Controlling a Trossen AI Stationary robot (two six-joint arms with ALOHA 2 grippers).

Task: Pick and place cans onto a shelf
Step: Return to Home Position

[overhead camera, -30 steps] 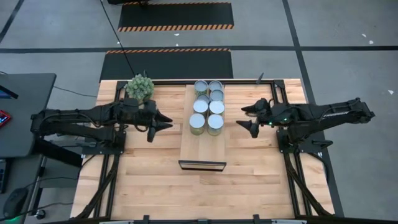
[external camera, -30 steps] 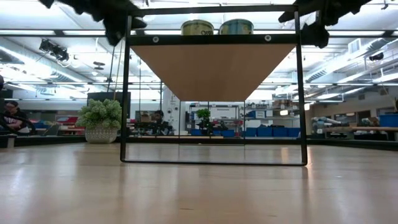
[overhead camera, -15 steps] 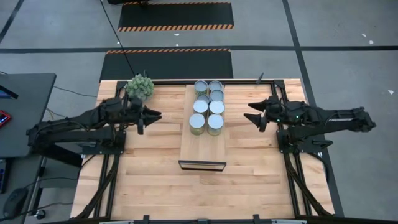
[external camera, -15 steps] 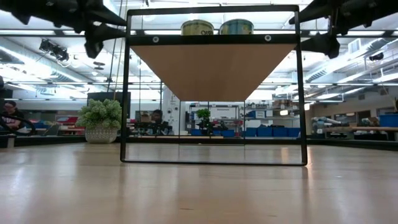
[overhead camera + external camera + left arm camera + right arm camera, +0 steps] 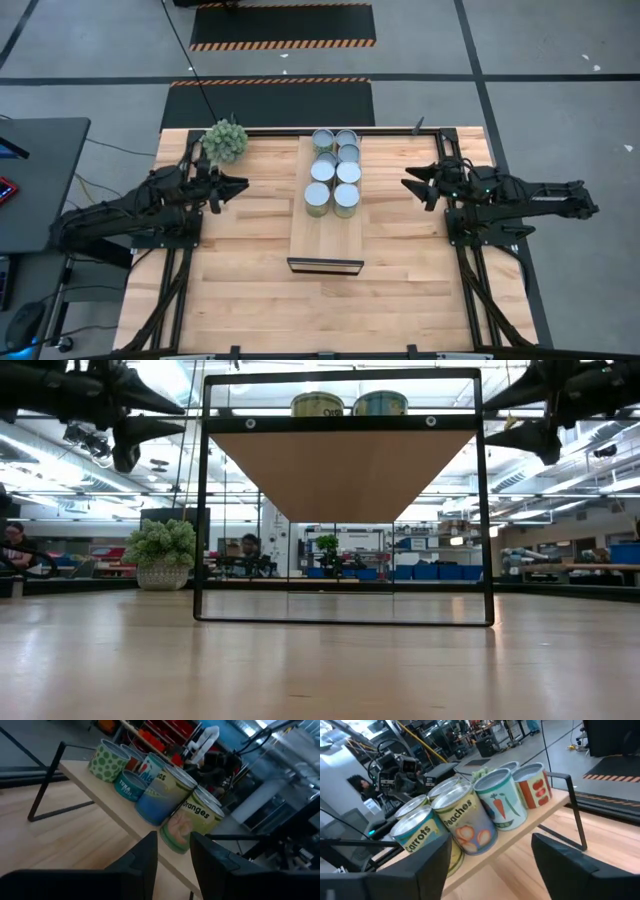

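Observation:
Several cans [image 5: 335, 170] stand upright in two rows on the far half of the light-wood shelf [image 5: 325, 240], which is raised on a black frame. Two of the cans show on top of the shelf in the low view [image 5: 318, 404]. My left gripper [image 5: 232, 188] is open and empty, left of the shelf, pointing at the cans [image 5: 165, 795]. My right gripper [image 5: 413, 186] is open and empty, right of the shelf, pointing at the cans [image 5: 470, 815]. Both grippers hang at about shelf height in the low view, the left gripper [image 5: 140, 415] and the right gripper [image 5: 520, 410].
A green spiky plant ball [image 5: 226, 140] stands at the table's far left, close behind my left arm. The shelf's black frame [image 5: 203, 510] stands on the table's middle. The wooden tabletop [image 5: 250, 290] stretches bare toward the near edge.
Both grippers have drawn back from the cans: the left toward the table's left edge, the right toward the table's right edge, each staying at shelf height. The cans and shelf have stayed where they were.

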